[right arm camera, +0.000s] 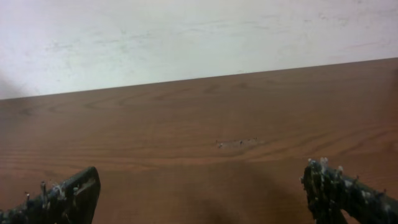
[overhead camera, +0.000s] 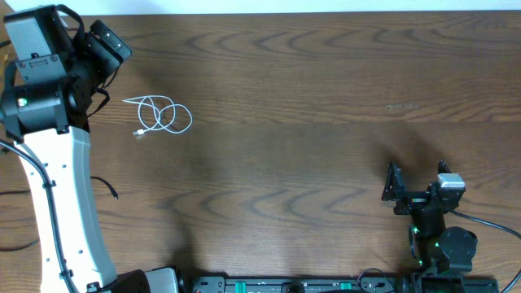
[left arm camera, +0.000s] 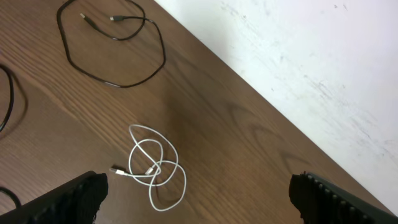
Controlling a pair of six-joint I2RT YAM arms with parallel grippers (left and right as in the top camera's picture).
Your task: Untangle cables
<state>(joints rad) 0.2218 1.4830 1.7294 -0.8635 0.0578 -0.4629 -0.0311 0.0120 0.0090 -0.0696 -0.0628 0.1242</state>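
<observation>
Currently nearest arm: left; the right gripper (right arm camera: 199,183) sits well apart, toward the opposite near corner of the table (overhead camera: 326,98).
Target position: the white cable (left arm camera: 155,169) lies loosely coiled flat on the table, just ahead of the left gripper (left arm camera: 198,183), offset toward the finger at the left of the wrist view.
Target long axis: roughly across the table in the overhead view, with the plug tail (overhead camera: 140,133) at the arm-side end.
Other cords: a black cable (left arm camera: 112,53) forms one open loop farther ahead, apart from the white cable. A second black cord (left arm camera: 7,99) at the frame edge is probably another cable, but it is too cropped to confirm.
Left gripper state: fingers spread wide, holding nothing.
Right gripper state: fingers spread wide, holding nothing.
Move requirement: judged a long descent onto the white cable.
</observation>
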